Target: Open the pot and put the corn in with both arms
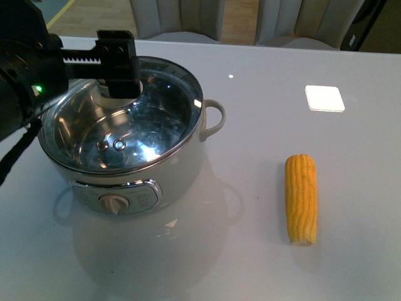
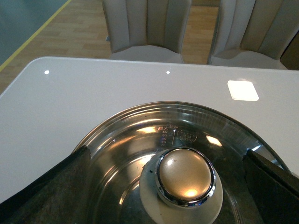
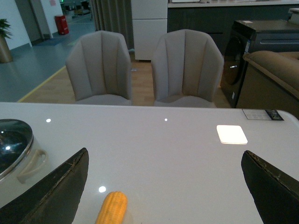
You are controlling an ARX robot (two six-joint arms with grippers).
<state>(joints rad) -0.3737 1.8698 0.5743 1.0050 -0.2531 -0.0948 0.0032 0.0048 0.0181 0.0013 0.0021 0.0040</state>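
The pot (image 1: pixel 178 179) is sitting on the left part of the white table (image 1: pixel 263 125). Its glass lid (image 1: pixel 144 128) is lying on top of it, so the pot is closed. The lid is sitting flat. A small round dial (image 1: pixel 113 204) is showing on the pot's front, and a loop handle (image 1: pixel 213 118) is sticking out on its right side.

The black left arm (image 1: pixel 25 75) is reaching over the pot, with a tiny green light glowing on it. The left tool (image 2: pixel 163 158) is hanging right over the lid. Its two fingers (image 2: pixel 56 191) are spread wide, one on each side of the shiny lid knob (image 2: pixel 186 176). They are not touching the knob, so the tool is gripping nothing.

The corn (image 1: pixel 301 199) is lying on the table, well to the right of the pot. It is lying flat, with one end pointing toward the robot.

The right tool (image 3: pixel 163 161) is hanging above the table near the corn. Its fingers are spread wide too, with nothing between them.

A bright square of light (image 1: pixel 324 98) is shining on the table behind the corn. Two grey chairs (image 3: pixel 187 70) are standing past the far edge.
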